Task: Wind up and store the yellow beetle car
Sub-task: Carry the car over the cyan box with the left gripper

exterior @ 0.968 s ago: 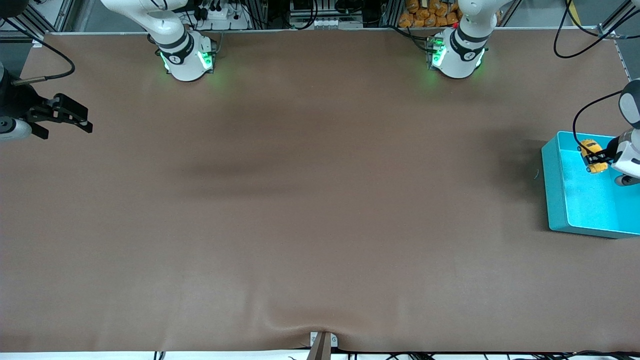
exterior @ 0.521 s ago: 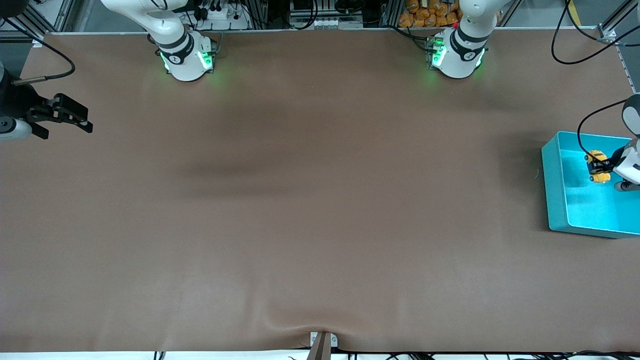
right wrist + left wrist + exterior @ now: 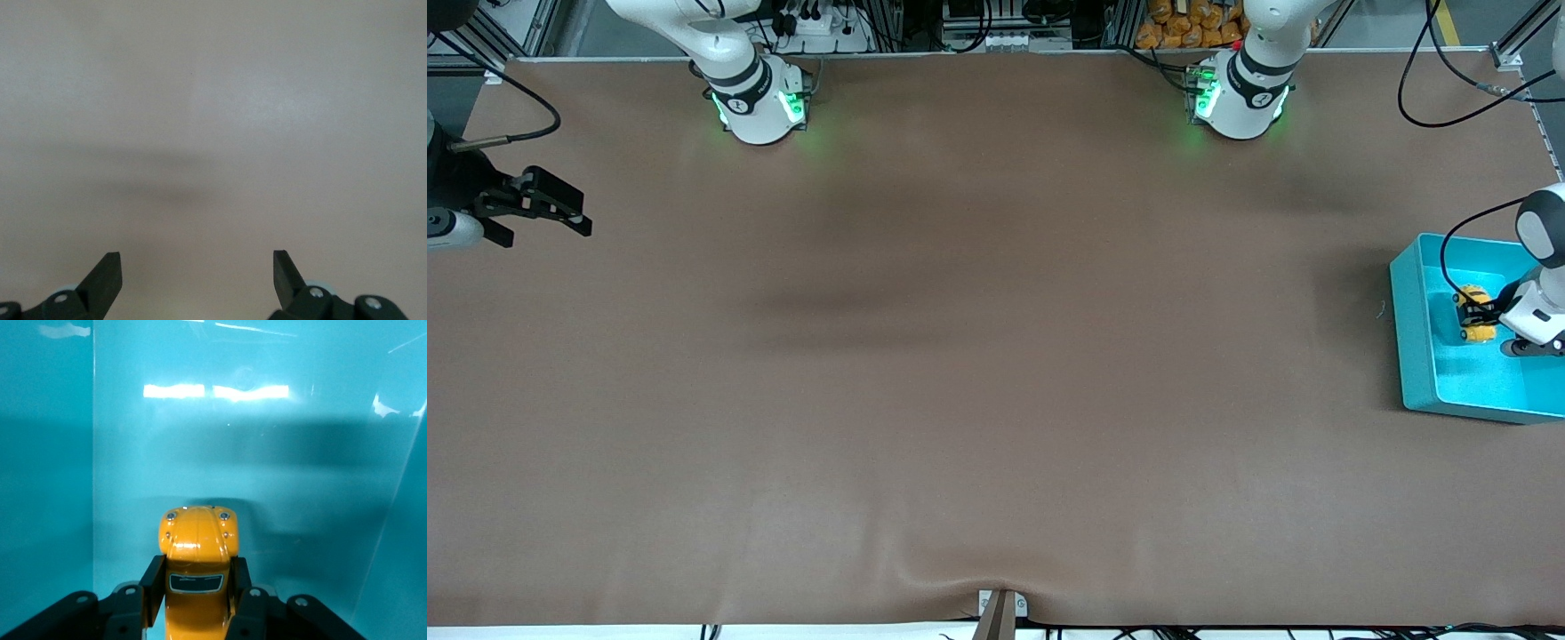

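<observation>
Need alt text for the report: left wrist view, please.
The left gripper is shut on the yellow car, its fingers clamping both sides of the body, inside the turquoise box. Glossy box floor and walls fill the rest of the view, with bright light reflections.

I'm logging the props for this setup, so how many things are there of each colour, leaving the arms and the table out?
Yellow: 1, the yellow beetle car, clamped in the left gripper inside the box.
Turquoise: 1, the turquoise box at the left arm's end of the table.
Total: 2.
</observation>
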Robot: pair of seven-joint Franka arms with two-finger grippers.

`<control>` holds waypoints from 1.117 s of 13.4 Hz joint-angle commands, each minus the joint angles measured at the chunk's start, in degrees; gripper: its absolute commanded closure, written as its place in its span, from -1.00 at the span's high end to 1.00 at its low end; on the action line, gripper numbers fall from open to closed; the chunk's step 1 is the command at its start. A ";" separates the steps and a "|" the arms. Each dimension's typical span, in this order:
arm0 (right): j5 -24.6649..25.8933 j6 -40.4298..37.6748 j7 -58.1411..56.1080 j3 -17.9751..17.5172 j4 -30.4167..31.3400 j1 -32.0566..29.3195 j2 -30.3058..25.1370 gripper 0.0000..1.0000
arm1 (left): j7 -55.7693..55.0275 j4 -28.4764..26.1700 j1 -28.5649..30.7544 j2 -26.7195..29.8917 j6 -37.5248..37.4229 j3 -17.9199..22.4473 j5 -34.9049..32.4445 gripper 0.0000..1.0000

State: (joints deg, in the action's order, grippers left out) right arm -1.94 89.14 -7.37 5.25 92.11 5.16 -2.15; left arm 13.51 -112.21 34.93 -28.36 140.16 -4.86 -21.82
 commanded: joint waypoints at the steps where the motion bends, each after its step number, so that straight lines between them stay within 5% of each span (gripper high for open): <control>1: 0.45 -0.02 0.60 0.38 1.05 0.82 -1.36 1.00 | 0.38 1.02 0.31 -0.90 0.55 -0.24 -1.56 -0.62; 5: 0.45 -0.19 0.60 0.38 1.05 0.82 -1.36 1.00 | 3.79 1.20 0.31 -1.96 1.34 -0.33 -1.56 -0.62; 9: 0.27 0.16 0.60 0.46 0.96 0.47 -1.36 1.00 | 4.95 1.20 0.75 -2.75 2.04 -0.33 -1.56 -0.39; 15: 0.28 -0.02 0.69 2.66 -0.44 1.17 -1.98 1.00 | 4.95 1.29 1.19 -3.10 2.66 -0.33 -1.56 0.31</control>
State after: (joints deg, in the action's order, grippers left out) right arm -1.94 89.33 -7.37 6.01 91.87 5.17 -2.62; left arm 17.98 -112.03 35.43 -30.94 142.33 -4.87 -21.87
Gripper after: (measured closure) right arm 0.000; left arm 0.445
